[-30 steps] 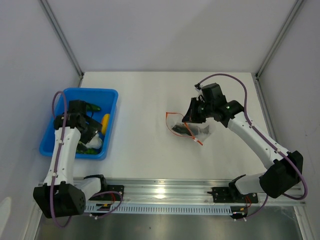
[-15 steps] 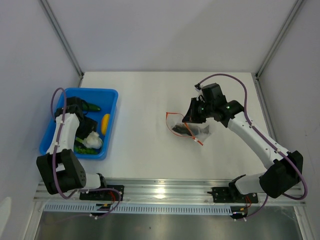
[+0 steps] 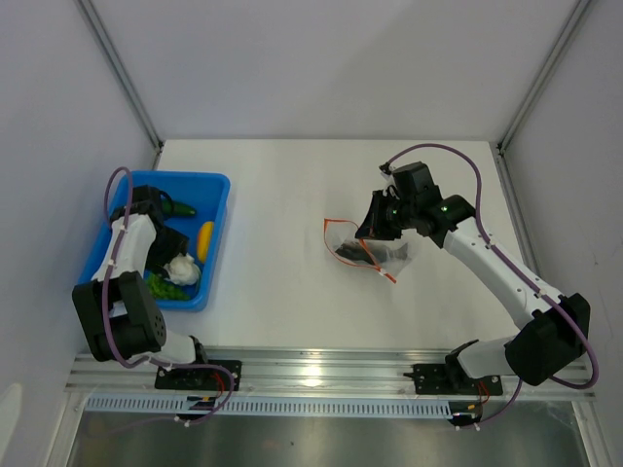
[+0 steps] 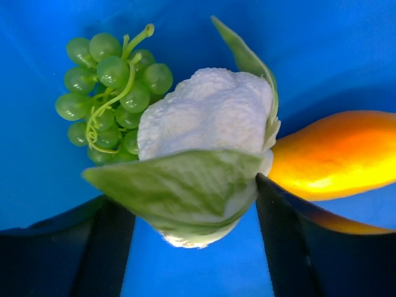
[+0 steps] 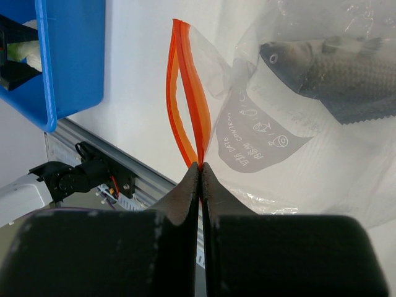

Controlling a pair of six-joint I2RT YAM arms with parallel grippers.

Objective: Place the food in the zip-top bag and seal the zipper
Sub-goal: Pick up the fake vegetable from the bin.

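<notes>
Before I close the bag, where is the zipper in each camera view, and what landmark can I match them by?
Top external: the zipper is the orange-red strip at the picture-left edge of the clear bag, mid-table.
Left wrist: not in it.
Right wrist: left of centre, two strips running up from the right gripper, jaws shut on them.
Shared landmark: the blue tray, in all three.

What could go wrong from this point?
1. The left fingers straddle the leafy vegetable by a floppy leaf; a grip there may slip, or catch the grapes beside it.
2. The right fingers pinch the zipper at one spot, so the mouth of the bag gapes only narrowly; the bulky vegetable might not fit through.
</notes>
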